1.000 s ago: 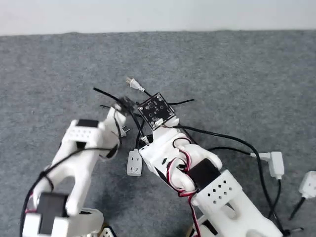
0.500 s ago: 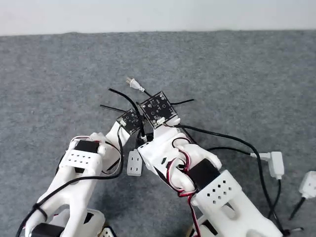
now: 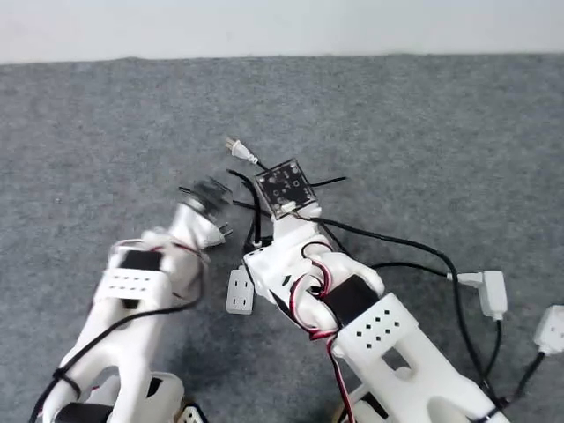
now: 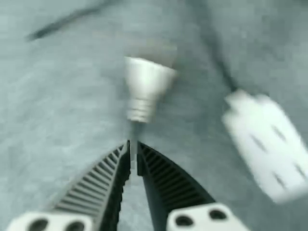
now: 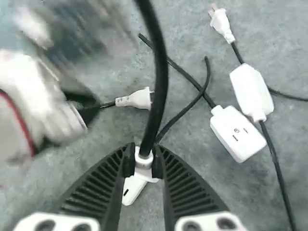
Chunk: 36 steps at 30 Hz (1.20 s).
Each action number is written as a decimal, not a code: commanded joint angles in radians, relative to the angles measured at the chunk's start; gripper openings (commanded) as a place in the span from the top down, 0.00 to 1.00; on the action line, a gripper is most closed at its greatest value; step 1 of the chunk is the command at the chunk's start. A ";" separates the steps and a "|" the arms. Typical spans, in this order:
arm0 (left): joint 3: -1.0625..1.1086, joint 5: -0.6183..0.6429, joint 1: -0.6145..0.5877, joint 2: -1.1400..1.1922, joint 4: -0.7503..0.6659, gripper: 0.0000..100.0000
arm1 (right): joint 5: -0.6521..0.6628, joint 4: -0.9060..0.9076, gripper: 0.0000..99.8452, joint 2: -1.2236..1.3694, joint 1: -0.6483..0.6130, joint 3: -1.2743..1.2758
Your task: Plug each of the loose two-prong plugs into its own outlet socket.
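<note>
Right pincer (image 5: 143,151) clamped on a small white two-prong plug with a thick black cord (image 5: 134,185), held over the grey carpeted desk (image 3: 441,132). Left pincer (image 4: 133,147) closed together and empty, just short of a second white two-prong plug (image 4: 144,86) lying flat. White slotted outlet socket (image 4: 267,144) lies nearby. Judgement: plugs light, hard, slick; stiff cord likely tugs. Grip body flanks, leave prongs free.

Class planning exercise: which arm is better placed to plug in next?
Probably right: the right gripper clamps a plug, an outlet socket close by; the left gripper is shut, empty.
</note>
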 commanded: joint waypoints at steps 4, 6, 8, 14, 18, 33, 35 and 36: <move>-0.053 0.416 -0.238 -0.063 -0.192 0.98 | -0.095 -0.171 0.99 0.002 0.012 0.075; -0.051 0.482 -0.249 -0.068 -0.204 0.98 | -0.110 -0.176 0.99 0.002 0.012 0.075; -0.051 0.494 -0.249 -0.069 -0.206 0.98 | -0.115 -0.179 0.99 0.002 0.012 0.077; -0.051 0.497 -0.252 -0.072 -0.206 0.98 | -0.121 -0.295 0.99 0.148 -0.008 0.092; -0.051 0.494 -0.252 -0.072 -0.206 0.98 | -0.120 -0.334 0.99 0.216 -0.012 0.072; -0.051 0.493 -0.249 -0.068 -0.207 0.98 | -0.123 -0.329 0.99 0.271 -0.067 0.066; -0.051 0.493 -0.249 -0.066 -0.207 0.98 | -0.123 -0.328 0.99 0.271 -0.067 0.071; -0.051 0.493 -0.249 -0.066 -0.207 0.98 | -0.123 -0.323 0.99 0.271 -0.067 0.074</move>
